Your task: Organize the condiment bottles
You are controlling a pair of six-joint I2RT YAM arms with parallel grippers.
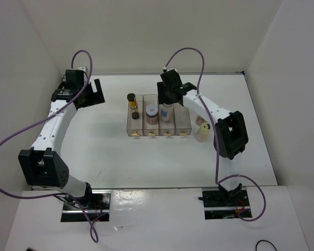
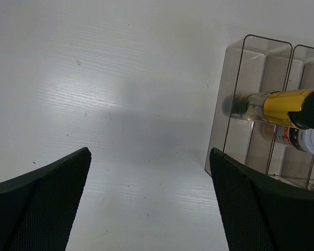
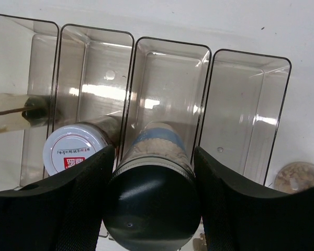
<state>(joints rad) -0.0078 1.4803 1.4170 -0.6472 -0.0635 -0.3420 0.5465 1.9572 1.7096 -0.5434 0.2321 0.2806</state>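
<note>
White matte table [image 1: 120, 162], white panel walls [image 1: 146, 31] on three sides. A clear hard-plastic four-slot tray [image 1: 183, 124] sits mid-table, its slots rectangular with thin dark rims.

- Slim amber bottle [image 1: 132, 106], black cap, yellow label, stands in the leftmost slot.
- White-lidded jar [image 1: 152, 112], squat and round, is in the second slot.
- Right gripper [image 3: 152, 157] pinches the clear jar [image 3: 157, 140] from both sides inside the third slot. The jar has a blue label band and pale granules.
- Fourth slot is open.
- Cream bottle [image 1: 202, 132] stands on the table just right of the tray.
- Left gripper [image 2: 149, 154] is spread wide above bare table left of the tray, touching nothing.

Broad open surface lies in front and to the left.
</note>
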